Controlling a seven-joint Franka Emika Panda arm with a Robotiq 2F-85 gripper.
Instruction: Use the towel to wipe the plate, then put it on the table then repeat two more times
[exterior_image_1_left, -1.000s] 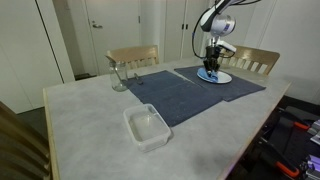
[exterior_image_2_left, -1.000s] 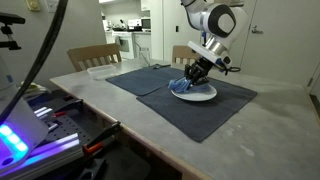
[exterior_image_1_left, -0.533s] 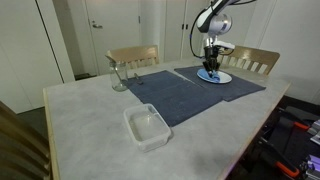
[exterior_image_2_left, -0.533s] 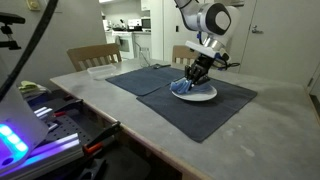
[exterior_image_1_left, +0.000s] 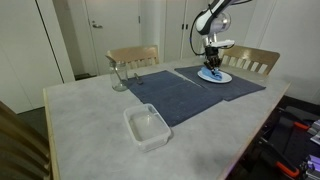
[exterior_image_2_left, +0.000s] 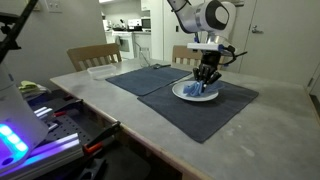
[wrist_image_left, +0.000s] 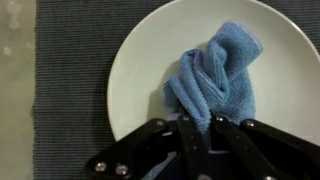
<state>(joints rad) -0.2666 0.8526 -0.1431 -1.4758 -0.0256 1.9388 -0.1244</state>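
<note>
**ITEM 1: TOWEL IN GRIP, OVER PLATE**

- Gripper (wrist_image_left: 198, 124): the 2 fingers (wrist_image_left: 188, 136) are drawn together and clamped on the middle of the towel (wrist_image_left: 215, 80). No gap shows between them apart from the pinched cloth.
- Towel: light blue and bunched into a loose roll. In the wrist view its long axis runs straight away from the fingertips, leaning slightly toward the right. In an exterior view it hangs below the gripper (exterior_image_2_left: 206, 86), and its lower part appears to touch the plate, though how hard it presses cannot be told.
- Plate (wrist_image_left: 140, 70): white and round, directly under the towel. Its bare face lies on both sides of the cloth in the wrist view, so a wiping stroke could sweep either way.
- Mat (wrist_image_left: 70, 100): dark blue, under the plate on all visible sides.
- Table (exterior_image_1_left: 90, 120): its pale marbled top is bare beyond the mat's edge. To set the towel down there, the gripper would have to clear both the plate rim and the mat.
</note>
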